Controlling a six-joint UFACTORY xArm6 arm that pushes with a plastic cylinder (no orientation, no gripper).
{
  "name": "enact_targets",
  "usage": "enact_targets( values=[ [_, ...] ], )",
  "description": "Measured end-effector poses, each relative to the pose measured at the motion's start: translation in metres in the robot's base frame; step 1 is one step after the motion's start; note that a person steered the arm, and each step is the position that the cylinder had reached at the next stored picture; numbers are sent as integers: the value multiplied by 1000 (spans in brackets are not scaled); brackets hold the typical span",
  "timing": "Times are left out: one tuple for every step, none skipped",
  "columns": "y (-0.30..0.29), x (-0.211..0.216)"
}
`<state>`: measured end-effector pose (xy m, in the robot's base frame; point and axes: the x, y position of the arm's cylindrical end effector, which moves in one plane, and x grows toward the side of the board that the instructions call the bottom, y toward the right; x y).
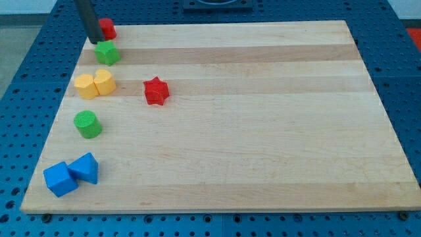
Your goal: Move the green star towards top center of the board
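Near the top left corner of the wooden board (263, 131), my tip (94, 41) is sitting just above the green star (106, 52), on the star's upper left side; whether it is touching the star I cannot tell from this view. My tool is a plain dark rod (86, 18) with nothing to spread or pinch, and it is leaning in from the view's top edge. A red block (107, 28), its shape partly hidden, is lying just to the right of the rod, close to the board's top edge and right above the green star.

Further down the left edge, two yellow blocks (95, 84) are lying side by side and touching each other, a hexagon on the left and a heart on the right. To their right, a little apart, a red star (156, 90) is resting on its own. Below the yellow pair, a green cylinder (87, 124) is standing near the left edge. Toward the bottom left corner, two blue blocks are touching: a blue cube (60, 178) on the view's left and a blue triangular block (86, 168) on its right.

All the blocks are keeping to the board's left part. Around the board, a blue perforated table (20, 85) is showing. I am seeing no brands, labels or readable writing anywhere.
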<state>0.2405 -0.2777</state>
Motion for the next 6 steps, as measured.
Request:
enact_targets(
  values=[
    [-27, 27],
    [-10, 45],
    [59, 64],
    [154, 66],
    [221, 62],
    [212, 24]
  ],
)
